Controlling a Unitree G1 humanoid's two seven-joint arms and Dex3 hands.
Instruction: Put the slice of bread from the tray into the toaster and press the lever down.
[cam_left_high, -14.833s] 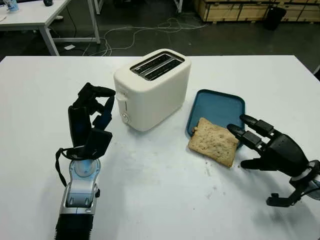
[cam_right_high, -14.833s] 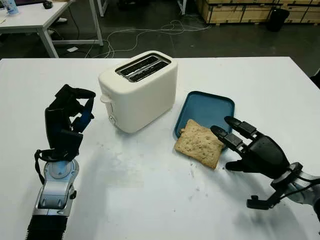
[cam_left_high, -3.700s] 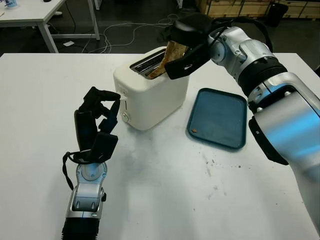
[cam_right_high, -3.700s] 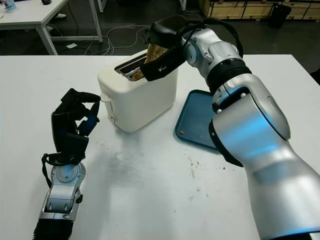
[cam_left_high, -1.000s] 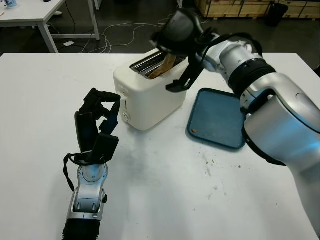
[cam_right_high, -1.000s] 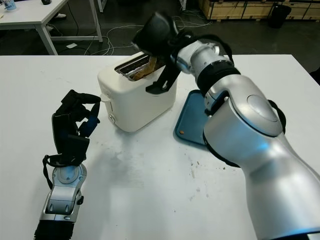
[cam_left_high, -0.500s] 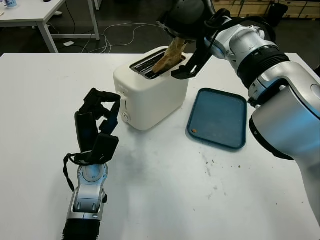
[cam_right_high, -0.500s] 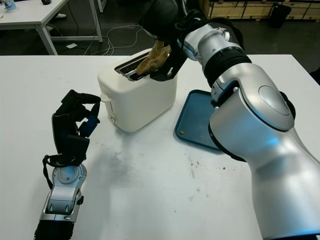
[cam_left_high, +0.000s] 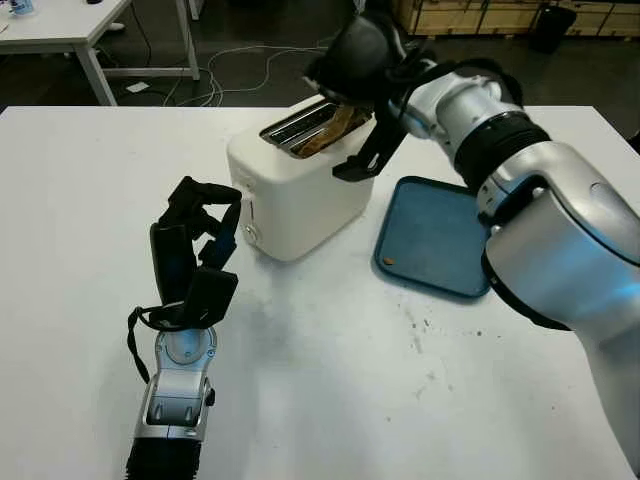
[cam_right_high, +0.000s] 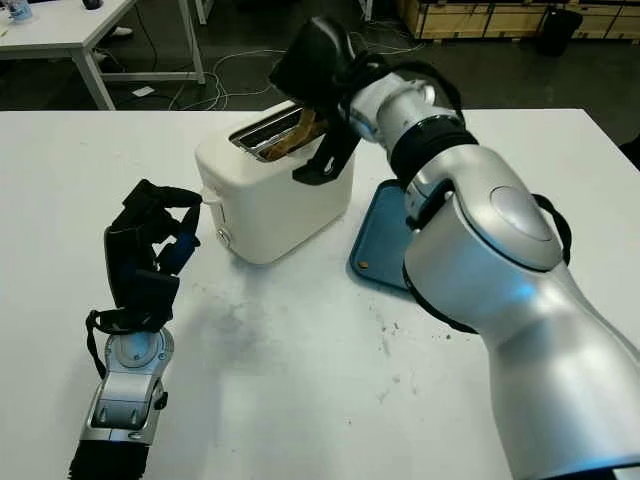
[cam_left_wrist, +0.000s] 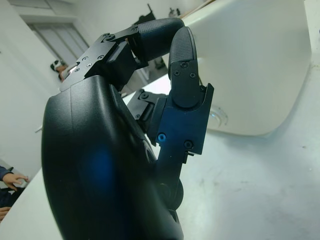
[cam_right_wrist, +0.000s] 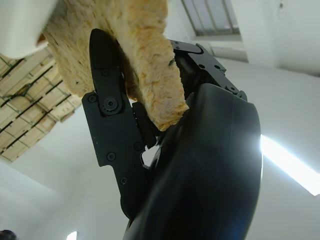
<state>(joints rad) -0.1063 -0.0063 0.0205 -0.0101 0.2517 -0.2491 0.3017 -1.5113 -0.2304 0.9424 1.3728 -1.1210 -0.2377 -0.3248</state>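
The cream toaster (cam_left_high: 300, 190) stands at the table's middle back, slots facing up. My right hand (cam_left_high: 352, 60) hovers over its top, shut on the slice of bread (cam_left_high: 330, 130), which leans partly into the slot nearer the tray. In the right wrist view the bread (cam_right_wrist: 125, 55) sits pinched between the black fingers (cam_right_wrist: 107, 115). The blue tray (cam_left_high: 435, 235) lies right of the toaster with only a crumb on it. My left hand (cam_left_high: 195, 240) stands upright left of the toaster, fingers curled and holding nothing, close to the lever side (cam_left_high: 243, 186).
Crumbs dot the white table (cam_left_high: 330, 400) in front of the tray. Beyond the far edge are a dark floor with cables (cam_left_high: 270, 60), another white table (cam_left_high: 70, 30) at the back left and wooden crates (cam_left_high: 480, 20) at the back right.
Over the last second my right hand lifted the bread up out of the slot, then lowered it again so it leans into the slot. The left hand has stayed put.
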